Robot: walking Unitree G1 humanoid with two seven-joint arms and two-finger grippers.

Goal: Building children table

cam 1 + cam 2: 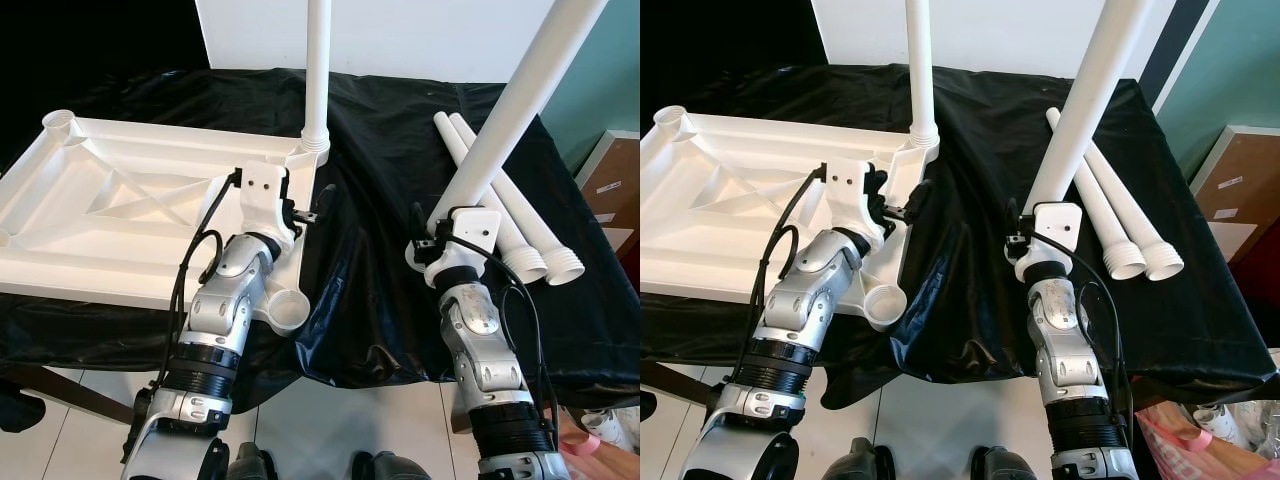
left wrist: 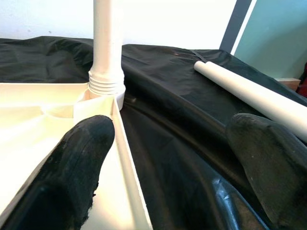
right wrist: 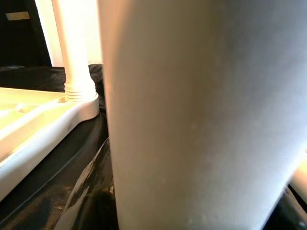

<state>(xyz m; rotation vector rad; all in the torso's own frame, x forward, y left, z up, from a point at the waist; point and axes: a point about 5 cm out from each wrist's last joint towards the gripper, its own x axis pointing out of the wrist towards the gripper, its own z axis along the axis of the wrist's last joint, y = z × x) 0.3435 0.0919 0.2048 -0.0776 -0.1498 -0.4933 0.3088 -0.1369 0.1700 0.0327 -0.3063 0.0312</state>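
A white plastic tabletop [image 1: 120,200] lies upside down on the black cloth. One white leg [image 1: 317,70] stands upright in its far right corner socket; the near right socket [image 1: 290,312] is empty. My left gripper [image 1: 308,208] is open and straddles the tabletop's right rim, just in front of the standing leg [image 2: 106,43]. One finger is over the tabletop and the other over the cloth. My right gripper [image 1: 432,245] is shut on a second white leg [image 1: 520,100], held tilted up and to the right above the cloth. That held leg [image 3: 201,120] sits close up in the right wrist view.
Two more white legs [image 1: 520,220] lie side by side on the cloth at the right, threaded ends toward me. A black cloth [image 1: 380,300] drapes over the table's front edge. A wooden box [image 1: 615,180] stands beyond the right edge. A white wall is behind.
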